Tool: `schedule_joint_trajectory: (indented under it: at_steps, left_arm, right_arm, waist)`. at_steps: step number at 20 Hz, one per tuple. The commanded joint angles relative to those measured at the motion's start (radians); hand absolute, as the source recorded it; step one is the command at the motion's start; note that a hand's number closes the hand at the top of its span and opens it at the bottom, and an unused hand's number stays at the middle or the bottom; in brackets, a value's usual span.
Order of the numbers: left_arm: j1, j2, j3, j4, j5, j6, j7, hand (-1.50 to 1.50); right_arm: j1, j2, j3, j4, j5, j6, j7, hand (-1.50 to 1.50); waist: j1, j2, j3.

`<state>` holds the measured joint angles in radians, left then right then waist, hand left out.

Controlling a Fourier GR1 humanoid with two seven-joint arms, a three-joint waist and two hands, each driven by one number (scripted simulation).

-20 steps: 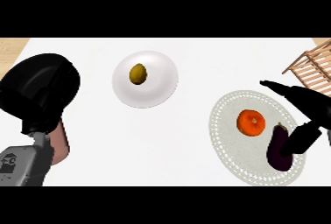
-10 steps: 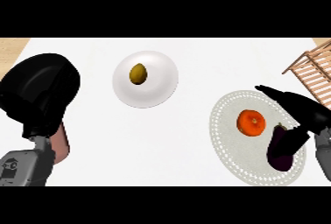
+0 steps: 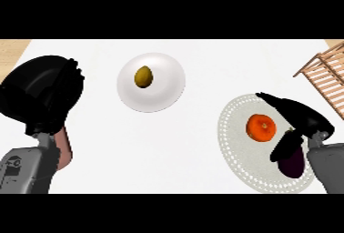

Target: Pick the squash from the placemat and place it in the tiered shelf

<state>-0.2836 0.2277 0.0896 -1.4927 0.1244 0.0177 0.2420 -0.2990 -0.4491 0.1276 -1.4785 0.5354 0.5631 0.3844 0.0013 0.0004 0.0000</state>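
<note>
A white counter [image 3: 201, 150] holds a round pale placemat [image 3: 235, 141] at the right, with a wooden shelf [image 3: 327, 77] just beyond its far right side and a white plate [image 3: 161, 91] carrying a small olive-brown item [image 3: 143, 77] well to its left. On the placemat lie an orange squash [image 3: 262, 127] and, just right of it, a dark purple eggplant [image 3: 293, 159]. The right hand [image 3: 299, 116] hovers over the placemat's right part with fingers spread wide, holding nothing, and has drawn closer to the squash than a second ago; the left hand [image 3: 43, 93] rests open far left of the placemat.

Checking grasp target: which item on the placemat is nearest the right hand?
The dark purple eggplant, right beside the right hand; the round orange squash sits further left.
</note>
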Motion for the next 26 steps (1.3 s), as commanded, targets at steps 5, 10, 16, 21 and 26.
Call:
schedule_joint_trajectory:
  at_steps: [5,10,16,21,26]
  left_arm:
    - [0.018,-0.029,0.004,0.001,-0.025,-0.003,-0.02,0.0]
    - [0.066,-0.016,0.032,-0.029,0.003,-0.037,-0.025,0.0]
    - [0.03,-0.044,0.006,0.009,-0.036,-0.026,-0.039,0.0]
    - [0.104,-0.042,-0.012,-0.147,-0.03,-0.024,0.065,0.0]
    - [0.064,-0.027,0.03,-0.029,-0.029,-0.024,-0.004,0.0]
  right_arm:
    - [-0.024,0.091,-0.006,0.087,0.084,-0.009,-0.033,-1.5]
    - [-0.026,0.106,0.037,0.225,0.177,-0.101,-0.177,1.5]
    - [-0.017,0.074,0.003,0.111,0.214,-0.105,-0.227,1.5]
    - [0.026,0.136,-0.01,0.035,0.227,-0.181,-0.192,1.5]
    - [0.345,0.246,0.345,-0.346,0.442,-0.242,-0.025,1.5]
  waist:
    - [0.0,0.0,0.0]
    - [0.004,0.001,0.0]
    - [-0.003,-0.001,0.0]
    - [0.0,-0.003,0.0]
    - [-0.038,-0.015,-0.002]
